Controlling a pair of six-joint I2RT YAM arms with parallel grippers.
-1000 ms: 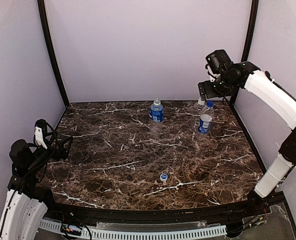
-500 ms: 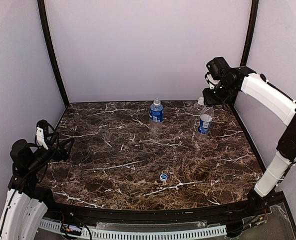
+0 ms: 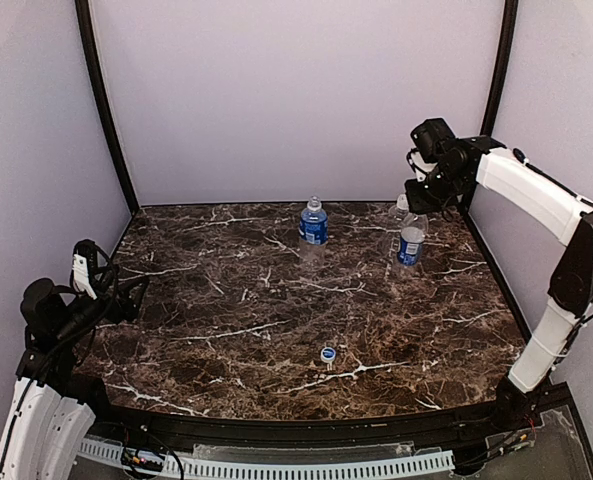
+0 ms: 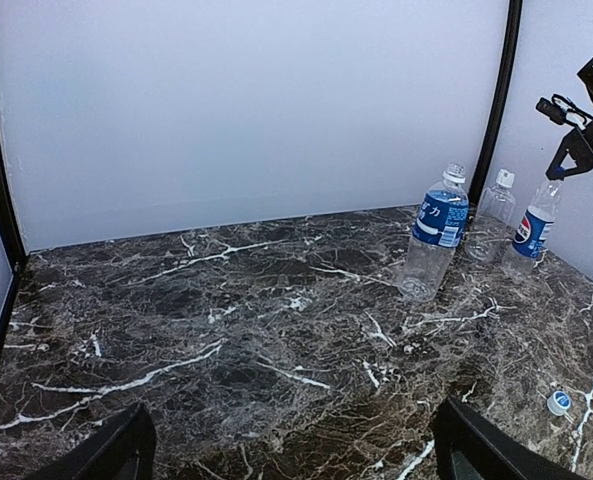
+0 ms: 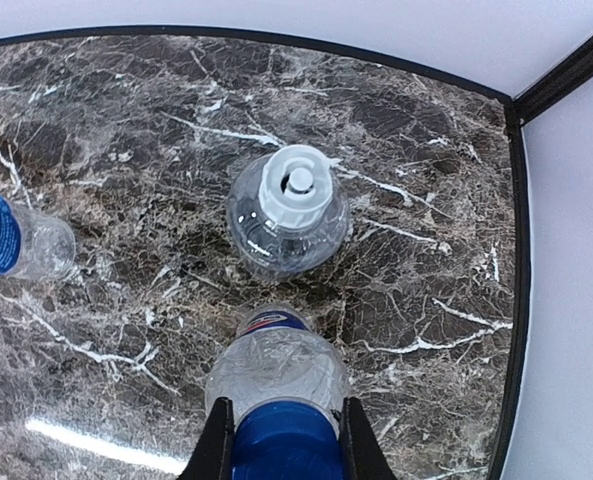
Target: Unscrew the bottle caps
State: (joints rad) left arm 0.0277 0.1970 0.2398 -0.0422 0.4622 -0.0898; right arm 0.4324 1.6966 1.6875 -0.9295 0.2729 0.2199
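- The right arm comes in from the right edge of the overhead view. It bends down at the upper right, over the back right corner of the table.
- The right jaws are closed on a blue cap at the bottom centre of the right wrist view. One finger lies against the cap's left side and the other against its right, with no gap that I can see.
- That cap sits on top of the blue-capped bottle, which stands upright at the upper right of the overhead view. It carries a small red, white and blue label.
- Just beside it, a little further up the frame, stands the plain bottle, clear and unlabelled. Its white cap is on, showing at the centre of the right wrist view.
- The third bottle, with a blue label, stands upright at the upper centre of the overhead view. It is well apart from the other two, and its top looks pale rather than blue.
- A loose cap, blue, lies flat on the table at the lower centre of the overhead view, well apart from all three bottles.
- The left arm is at the lower left of the overhead view, near the table's left edge.
- The left jaws are spread wide and hold nothing. One finger shows in the lower left corner of the left wrist view, the other in the lower right.
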